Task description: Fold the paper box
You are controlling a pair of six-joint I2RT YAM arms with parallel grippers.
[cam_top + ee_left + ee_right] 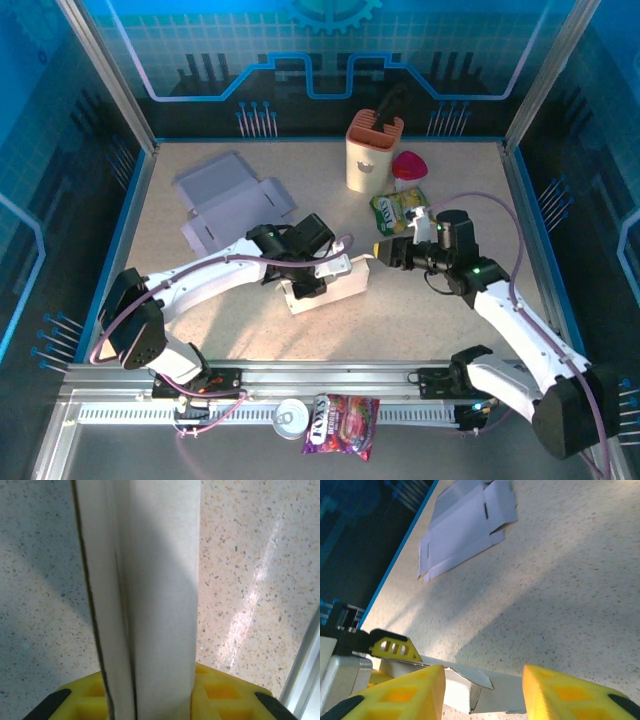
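I'm clamping the left jaws on a wall of the box, held up above the tabletop, steadying it, while hovering the right jaws apart at its right end, probably for tucking the flap.

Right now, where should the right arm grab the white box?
Probably the white box by its ragged right end, coming from the right: it lies lengthwise, the left gripper pinches its other part, and that end faces the right gripper's open jaws.
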